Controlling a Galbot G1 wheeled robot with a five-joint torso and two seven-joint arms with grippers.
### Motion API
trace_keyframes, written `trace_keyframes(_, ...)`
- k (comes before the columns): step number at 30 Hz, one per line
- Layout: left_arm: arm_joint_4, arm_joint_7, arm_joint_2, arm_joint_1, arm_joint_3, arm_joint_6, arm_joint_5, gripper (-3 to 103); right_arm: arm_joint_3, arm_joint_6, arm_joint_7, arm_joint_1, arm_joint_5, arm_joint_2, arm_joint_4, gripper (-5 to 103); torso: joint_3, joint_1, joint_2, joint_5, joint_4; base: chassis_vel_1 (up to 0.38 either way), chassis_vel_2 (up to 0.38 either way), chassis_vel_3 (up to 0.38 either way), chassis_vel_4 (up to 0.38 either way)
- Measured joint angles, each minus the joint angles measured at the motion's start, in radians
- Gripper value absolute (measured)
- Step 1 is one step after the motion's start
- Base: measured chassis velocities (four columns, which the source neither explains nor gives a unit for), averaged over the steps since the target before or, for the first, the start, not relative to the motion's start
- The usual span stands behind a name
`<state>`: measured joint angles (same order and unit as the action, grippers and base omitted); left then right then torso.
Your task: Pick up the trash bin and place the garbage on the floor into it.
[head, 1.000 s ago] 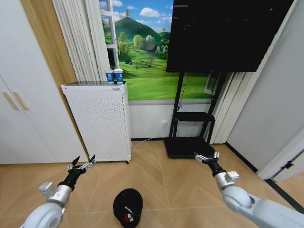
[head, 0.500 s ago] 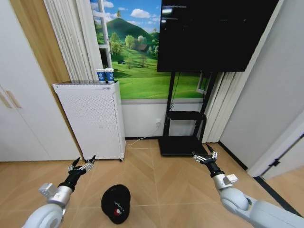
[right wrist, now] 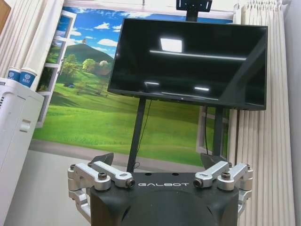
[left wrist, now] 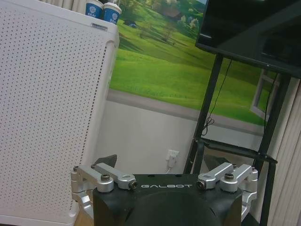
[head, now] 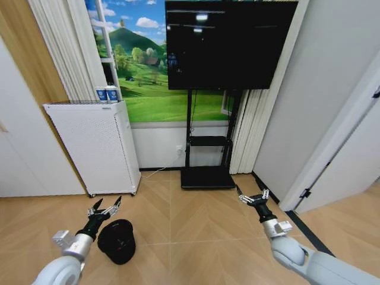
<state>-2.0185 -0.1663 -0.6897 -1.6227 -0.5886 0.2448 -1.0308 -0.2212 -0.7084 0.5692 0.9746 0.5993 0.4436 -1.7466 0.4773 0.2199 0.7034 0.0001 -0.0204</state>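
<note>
trash bin (head: 116,241): 1 | gripper: 2, left gripper (head: 105,206), right gripper (head: 254,197) | blue paper cups (head: 107,94): 2 | white perforated cabinet (head: 92,145): 1 | black screen (head: 228,44): 1 | screen stand (head: 206,157): 1

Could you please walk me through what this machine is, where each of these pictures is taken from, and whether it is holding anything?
This is a wheeled robot with two arms. The wide picture comes from a camera on its head, looking forward and down. In it the left end effector and the right end effector are stretched out over the wooden floor, both open and holding nothing. The trash bin, a small black wastebasket, sits on the floor just beside the left arm.

The other two pictures come from cameras on the wrists. Each looks out over its own end effector: the left one toward the white cabinet with two cups on top, the right one toward the television on its stand.
</note>
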Motion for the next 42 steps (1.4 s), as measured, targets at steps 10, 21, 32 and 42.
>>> trace_keyframes(10, 0.003, 0.000, -0.009, 0.002, 0.013, 0.000, 0.007, 100, -0.001, 0.020, 0.063, 0.005, -0.023, 0.015, -0.052, 100, 0.000, 0.000, -0.001, -0.0002, 0.0006, 0.065, 0.058, -0.054, -0.013)
trace_keyframes(21, -0.003, 0.002, -0.012, -0.004, 0.012, 0.001, 0.008, 100, 0.000, 0.022, 0.073, 0.012, -0.031, 0.017, -0.059, 100, -0.001, -0.001, -0.001, -0.0003, 0.0002, 0.174, -0.202, -0.203, 0.182)
trace_keyframes(32, -0.008, -0.014, -0.012, -0.008, 0.006, 0.001, 0.008, 100, 0.003, 0.022, 0.076, 0.013, -0.031, 0.009, -0.059, 100, -0.001, -0.001, -0.002, -0.0005, 0.0005, 0.331, -0.271, -0.319, 0.278)
trace_keyframes(42, -0.011, -0.025, -0.011, -0.007, 0.002, 0.001, 0.004, 100, -0.003, 0.031, 0.086, 0.008, -0.025, 0.002, -0.055, 100, -0.001, -0.001, -0.002, -0.0014, 0.0006, 0.379, -0.351, -0.382, 0.357)
